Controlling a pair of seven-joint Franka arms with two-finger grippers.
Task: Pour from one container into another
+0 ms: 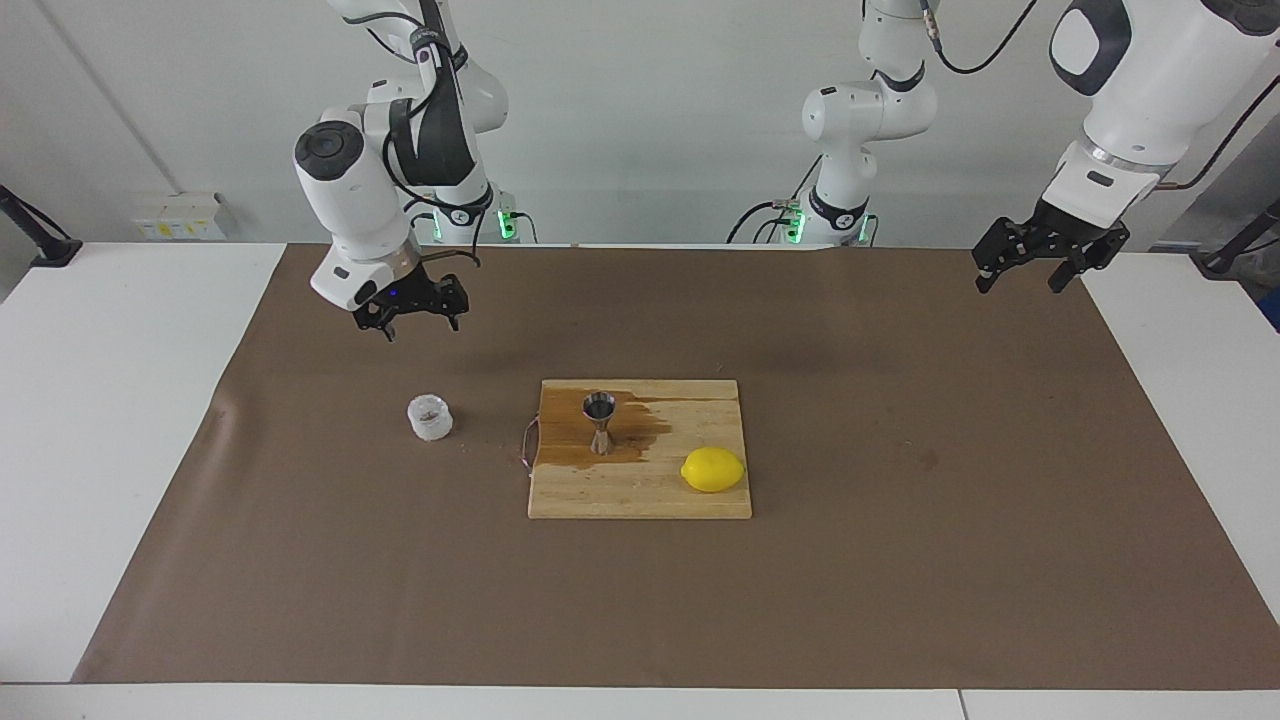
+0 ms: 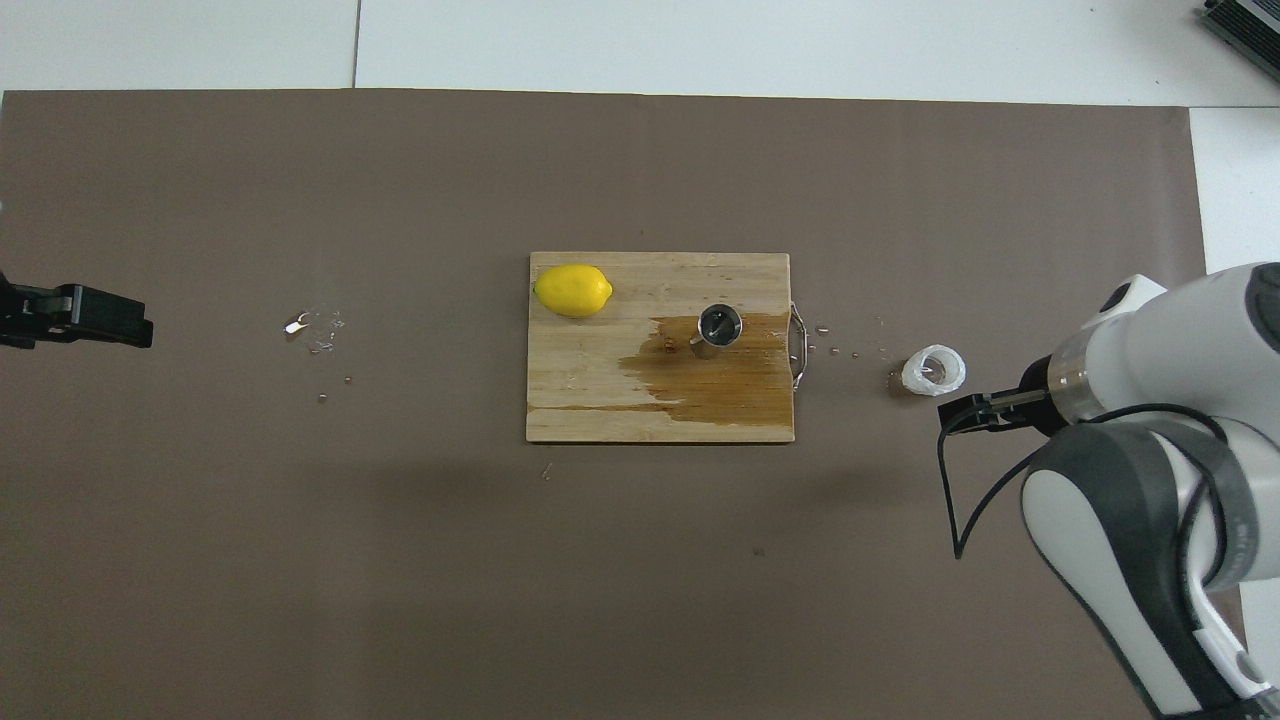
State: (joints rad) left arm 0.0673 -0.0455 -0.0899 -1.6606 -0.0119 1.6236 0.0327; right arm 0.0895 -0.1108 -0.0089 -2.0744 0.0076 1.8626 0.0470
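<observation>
Jaws of the right gripper [image 1: 412,312] are seen spread and empty, held in the air above the brown mat [image 1: 900,560], over a spot just on the robots' side of the white plastic cup [image 1: 430,416]. In the overhead view the same gripper [image 2: 975,413] is shown close beside the cup [image 2: 934,369], yet no contact is made. The cup is set upright on the mat below those jaws, with brownish bits visible inside it. Toward the left arm's end from the cup, the steel jigger [image 1: 600,421] is stood upright on the wooden cutting board [image 1: 640,495], on a dark wet patch [image 1: 640,430] of the wood. A lemon [image 1: 712,469] is laid on the same board, farther from the robots than the jigger and well apart from either pair of jaws. The left gripper [image 1: 1030,268] is held high over the mat's edge at its own end, waiting, its jaws spread and nothing between them.
</observation>
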